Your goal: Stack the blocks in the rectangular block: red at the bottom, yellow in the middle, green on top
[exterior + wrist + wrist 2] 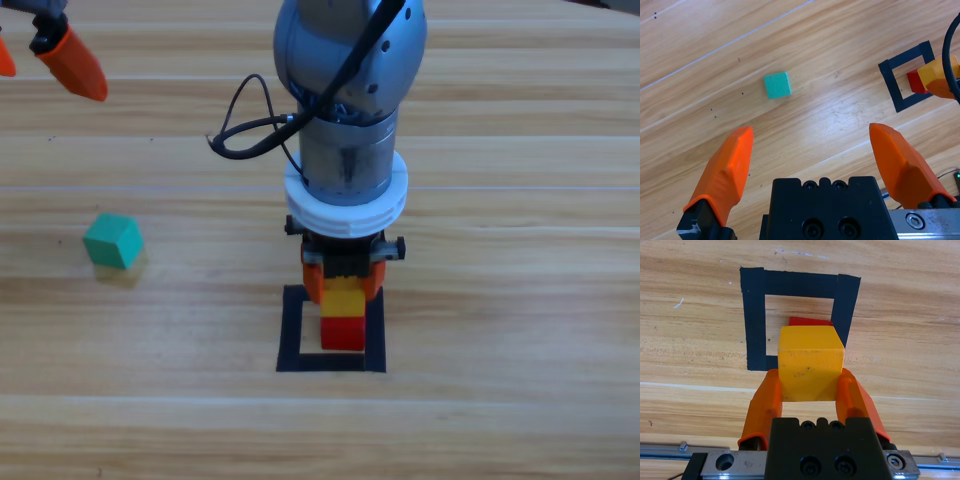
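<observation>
The red cube (343, 333) sits inside the black tape square (292, 330), toward its right side. Directly over it is the yellow cube (343, 297), held between the jaws of my right gripper (343, 290), which comes down from the top middle. In the right wrist view the yellow cube (810, 362) fills the space between the jaws of the right gripper (810, 382) and hides most of the red cube (810, 321); I cannot tell whether the two touch. The green cube (112, 241) lies alone at the left. My left gripper (40, 55) waits open at the top left corner.
Bare wooden table lies all around. The right arm's grey body and black cable (250, 125) hang over the table's middle. In the left wrist view the green cube (777, 85) lies ahead of the open left gripper (810, 142), the tape square (905, 75) at far right.
</observation>
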Tool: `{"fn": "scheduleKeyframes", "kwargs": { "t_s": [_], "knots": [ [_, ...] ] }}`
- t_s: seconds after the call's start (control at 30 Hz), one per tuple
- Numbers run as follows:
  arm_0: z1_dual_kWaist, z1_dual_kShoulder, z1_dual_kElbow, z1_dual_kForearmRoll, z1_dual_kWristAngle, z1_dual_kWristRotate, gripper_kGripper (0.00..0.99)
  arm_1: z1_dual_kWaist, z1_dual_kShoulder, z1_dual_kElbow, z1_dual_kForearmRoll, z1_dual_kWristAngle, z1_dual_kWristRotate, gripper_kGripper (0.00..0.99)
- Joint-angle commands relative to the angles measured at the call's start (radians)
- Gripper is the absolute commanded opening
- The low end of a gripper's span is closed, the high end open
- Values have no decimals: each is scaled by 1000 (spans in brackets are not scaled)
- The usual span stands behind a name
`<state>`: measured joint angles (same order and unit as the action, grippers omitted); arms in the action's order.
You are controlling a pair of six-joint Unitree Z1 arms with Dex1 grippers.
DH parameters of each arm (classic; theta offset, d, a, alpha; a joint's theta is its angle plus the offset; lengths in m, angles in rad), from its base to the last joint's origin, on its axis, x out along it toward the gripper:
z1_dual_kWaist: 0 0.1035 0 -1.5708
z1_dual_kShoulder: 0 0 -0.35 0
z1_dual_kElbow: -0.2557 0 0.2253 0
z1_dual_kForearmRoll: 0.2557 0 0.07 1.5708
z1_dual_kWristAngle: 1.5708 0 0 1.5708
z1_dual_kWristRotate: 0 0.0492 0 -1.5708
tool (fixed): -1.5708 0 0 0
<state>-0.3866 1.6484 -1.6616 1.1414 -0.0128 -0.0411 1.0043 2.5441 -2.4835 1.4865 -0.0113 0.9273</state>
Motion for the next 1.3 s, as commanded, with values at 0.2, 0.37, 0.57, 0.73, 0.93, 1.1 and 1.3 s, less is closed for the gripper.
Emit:
{"fn": "scheduleKeyframes", "kwargs": {
  "t_s": [0.2, 0.37, 0.57, 0.73, 0.93, 1.1, 1.3],
  "knots": [
    [17, 18, 19, -11, -15, 0, 989, 39, 21, 32, 14, -7, 8, 14],
    [17, 18, 20, -11, -15, 0, 989, 46, 13, 32, 14, -7, 8, 14],
    [17, 22, 19, -11, -15, 1, 989, 56, 2, 38, 14, -12, 8, 14],
    [17, 28, 29, -17, -15, 0, 989, 57, -1, 44, 14, -18, 8, 15],
    [17, 27, 54, -35, -13, 0, 989, 57, 33, 32, 14, -15, 2, 235],
    [17, 30, 65, -48, -13, -3, 989, 56, 45, 32, 14, -42, 5, 990],
    [17, 28, 83, -63, -13, -5, 989, 42, -16, 18, 14, -108, -11, 990]
  ]
}}
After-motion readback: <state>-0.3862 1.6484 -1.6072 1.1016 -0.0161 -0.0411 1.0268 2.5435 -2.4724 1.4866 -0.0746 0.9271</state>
